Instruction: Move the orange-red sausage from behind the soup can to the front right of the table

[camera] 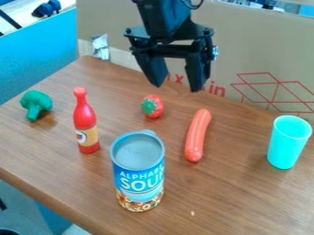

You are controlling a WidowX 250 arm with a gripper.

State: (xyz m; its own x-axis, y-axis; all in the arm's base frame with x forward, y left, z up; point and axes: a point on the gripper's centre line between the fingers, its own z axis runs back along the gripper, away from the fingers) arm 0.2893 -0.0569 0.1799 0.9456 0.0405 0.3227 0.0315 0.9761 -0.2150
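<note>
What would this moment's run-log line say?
gripper open, empty, above table | nearest in view: strawberry, sausage | upright: soup can, red bottle, cup | view's left: broccoli

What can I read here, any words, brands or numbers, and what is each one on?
"ALPHAB" and "SOU", cut off by the curve: blue can.
"x" and "in", partly hidden behind the gripper: cardboard.
Too small to read: red bottle's label, letters low on the can.

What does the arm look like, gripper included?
Matte black arm, blocky housing, with a thin dark cable looping near the top. Black gripper: wide crossbar, two chunky angular fingers tapering toward the tips, small bolt heads at the sides, a silvery one on the right of the picture.
</note>
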